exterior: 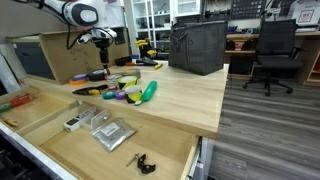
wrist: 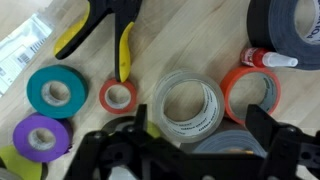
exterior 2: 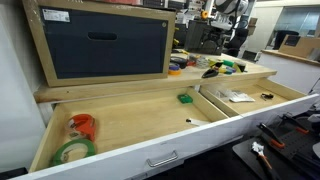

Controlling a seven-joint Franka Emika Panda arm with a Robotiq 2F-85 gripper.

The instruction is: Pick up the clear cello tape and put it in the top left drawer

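The clear cello tape [wrist: 188,107] lies flat on the wooden tabletop among other tape rolls. My gripper [wrist: 200,140] is open and hovers just above it, with one dark finger on either side of the roll and not touching it. In an exterior view the gripper [exterior: 100,45] hangs over the cluster of tapes at the far side of the table. The top left drawer [exterior 2: 120,125] is pulled out, shallow and of pale wood. It holds a green tape roll [exterior 2: 72,150] and an orange item [exterior 2: 82,125]. It also shows in an exterior view [exterior: 22,103].
Around the clear tape lie an orange roll [wrist: 252,92], a small red roll [wrist: 118,97], a teal roll [wrist: 57,92], a purple roll [wrist: 42,138], a grey roll [wrist: 225,152], a black roll [wrist: 290,25] and a yellow-handled tool [wrist: 122,50]. The right compartment of the open drawer [exterior: 60,150] holds a grey packet [exterior: 110,133].
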